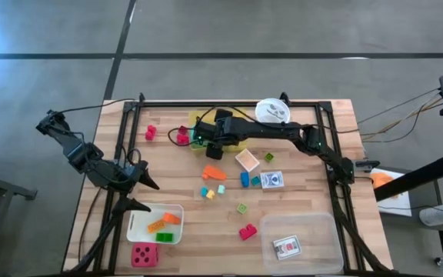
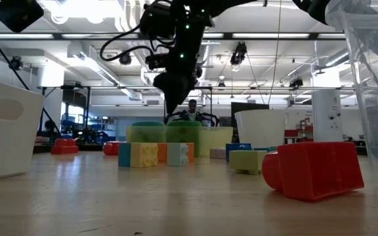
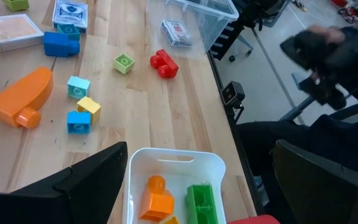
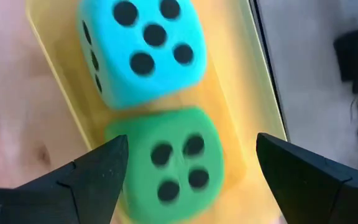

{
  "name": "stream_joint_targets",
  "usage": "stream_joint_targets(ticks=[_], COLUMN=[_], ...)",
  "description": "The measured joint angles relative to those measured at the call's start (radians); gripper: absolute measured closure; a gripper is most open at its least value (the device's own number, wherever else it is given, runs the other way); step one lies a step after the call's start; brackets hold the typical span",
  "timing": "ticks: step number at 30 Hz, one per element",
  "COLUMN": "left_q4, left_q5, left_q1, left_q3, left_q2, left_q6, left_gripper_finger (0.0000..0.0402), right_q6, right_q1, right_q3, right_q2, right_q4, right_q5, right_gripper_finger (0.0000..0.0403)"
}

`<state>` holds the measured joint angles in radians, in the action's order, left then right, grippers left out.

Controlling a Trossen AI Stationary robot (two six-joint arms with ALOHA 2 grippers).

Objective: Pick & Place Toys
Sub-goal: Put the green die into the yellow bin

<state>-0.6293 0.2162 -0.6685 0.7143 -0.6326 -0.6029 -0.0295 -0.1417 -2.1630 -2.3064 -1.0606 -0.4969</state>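
The right gripper (image 4: 188,180) hangs over the shallow yellow plastic tray (image 4: 241,74) at the far middle of the wooden table (image 1: 206,223), its two dark fingers spread wide and holding nothing. Between them, in the tray, lies the soft green die with black dots (image 4: 169,158), and just beyond it in the same tray, touching it, the teal die with black dots (image 4: 138,46).

The left gripper (image 1: 141,192) waits near the table's left edge, well away from the yellow tray, jaws apart and empty, just above the white plastic tray (image 3: 210,163) at the near-left corner. That white tray holds an orange block (image 3: 156,199) and a green block (image 3: 201,202). The pink die with black dots (image 1: 144,254) sits beside the white tray at the table's near edge.

On the near side of the yellow tray, small bright plastic blocks (image 1: 214,188) lie scattered on the wood, a boxed deck of playing cards (image 1: 272,180) among them. Farther toward the near-right corner, a clear plastic tray (image 1: 325,227) holds another boxed deck.
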Motion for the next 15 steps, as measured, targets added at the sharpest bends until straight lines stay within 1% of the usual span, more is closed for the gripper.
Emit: stream_joint_targets(ticks=[3, 6, 9, 15], left_q4=[-0.006, -0.014, -0.020, -0.020], left_q5=[0.000, 0.000, 0.000, -0.001], left_q1=[0.000, 0.000, 0.000, 0.000], left_q3=[0.000, 0.000, 0.000, 0.000], left_q2=[0.000, 0.000, 0.000, 0.000], left_q6=[0.000, 0.000, 0.000, -0.008], left_gripper_finger=[0.0016, 0.0016, 0.0016, 0.0016], right_q6=[-0.085, -0.186, -0.289, -0.489], right_q1=[-0.008, -0.024, -0.037, -0.076], right_q3=[-0.046, -0.079, -0.092, -0.063], right_q2=[0.001, 0.001, 0.001, 0.001], right_q4=[-0.117, -0.193, -0.209, -0.256], right_q5=[0.000, -0.002, 0.002, 0.024], right_gripper_finger=[0.0064, 0.0097, 0.0159, 0.0321])
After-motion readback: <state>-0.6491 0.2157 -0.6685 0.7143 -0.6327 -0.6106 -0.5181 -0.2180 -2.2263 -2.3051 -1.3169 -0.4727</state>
